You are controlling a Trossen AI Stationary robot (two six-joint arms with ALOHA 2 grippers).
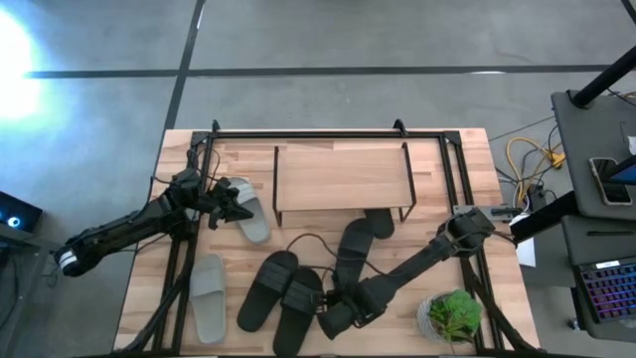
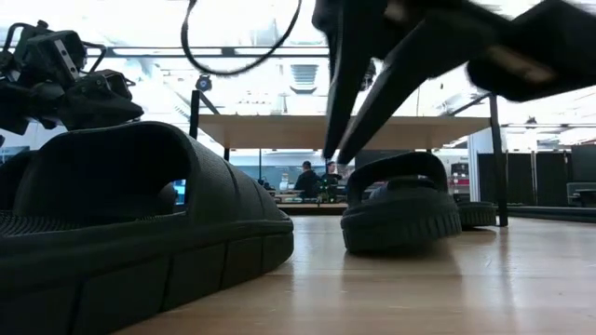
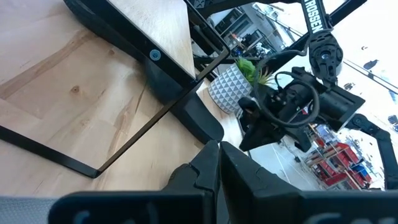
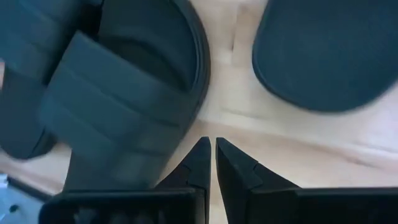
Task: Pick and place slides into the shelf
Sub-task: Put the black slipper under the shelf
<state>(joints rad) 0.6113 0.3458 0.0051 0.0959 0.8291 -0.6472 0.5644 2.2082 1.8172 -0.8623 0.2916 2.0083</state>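
Note:
The shelf [image 1: 343, 177] stands at the table's far middle, with one black slide [image 1: 380, 221] partly under its near edge. Another black slide [image 1: 353, 251] lies just in front of it. Two more black slides [image 1: 266, 288] [image 1: 301, 310] lie side by side near the front. My right gripper [image 4: 210, 146] is shut and empty. It points steeply down above the bare table, between a strapped black slide [image 4: 118, 106] and another slide's end [image 4: 323, 56]. My left gripper [image 1: 241, 209] is shut over a light grey slide [image 1: 256, 227]. A second grey slide [image 1: 209, 296] lies front left.
A potted plant [image 1: 452, 316] stands at the front right corner, close beside my right arm. Black frame bars [image 1: 328, 132] run along the table's far edge and down both sides. Bare wood shows between the slides and the front edge [image 2: 419, 288].

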